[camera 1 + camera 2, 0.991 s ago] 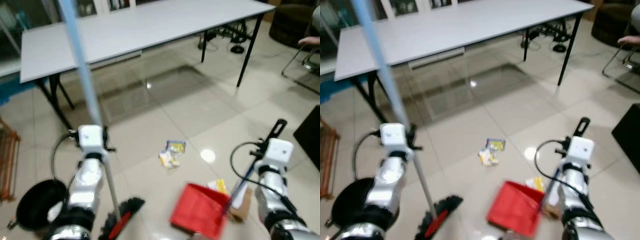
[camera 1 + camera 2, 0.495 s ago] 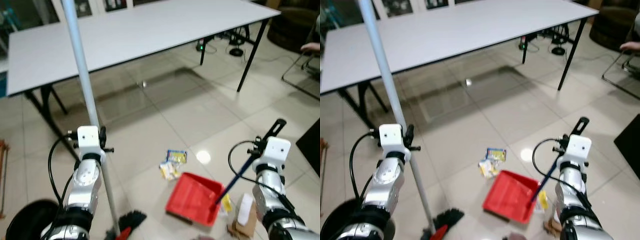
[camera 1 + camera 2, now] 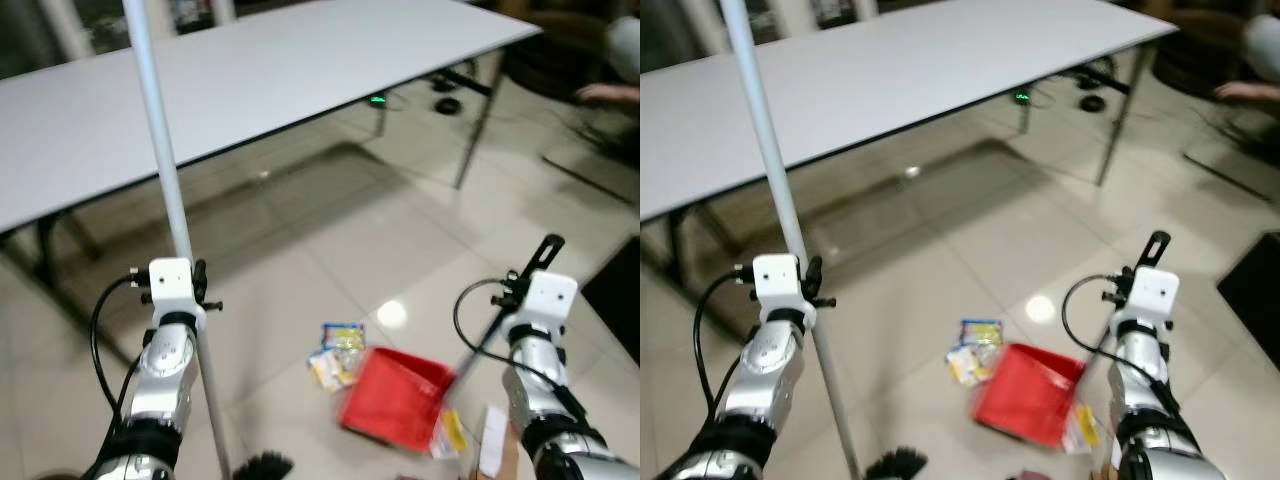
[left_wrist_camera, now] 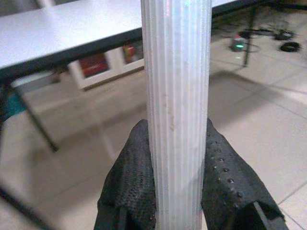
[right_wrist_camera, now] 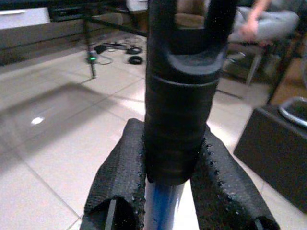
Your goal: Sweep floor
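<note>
Our left claw (image 4: 177,191) pinches the broom pole (image 3: 170,190); our right claw (image 5: 175,191) pinches the red dustpan's (image 3: 395,400) black handle (image 5: 184,91) beside floor litter (image 3: 335,355).

Silver arms (image 3: 163,372) (white wrist boxes, looping black cables)

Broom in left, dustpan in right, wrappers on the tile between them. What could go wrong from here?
1. The small pile of yellow and blue wrappers lies at the side of the red plastic dustpan, so a sweep may push litter past its mouth.
2. The black broom head sits well short of the pile; the left gripper holds the pole high, so a long stroke might scatter wrappers.
3. More scraps and a cardboard piece lie near the right gripper side; they may get missed.
</note>
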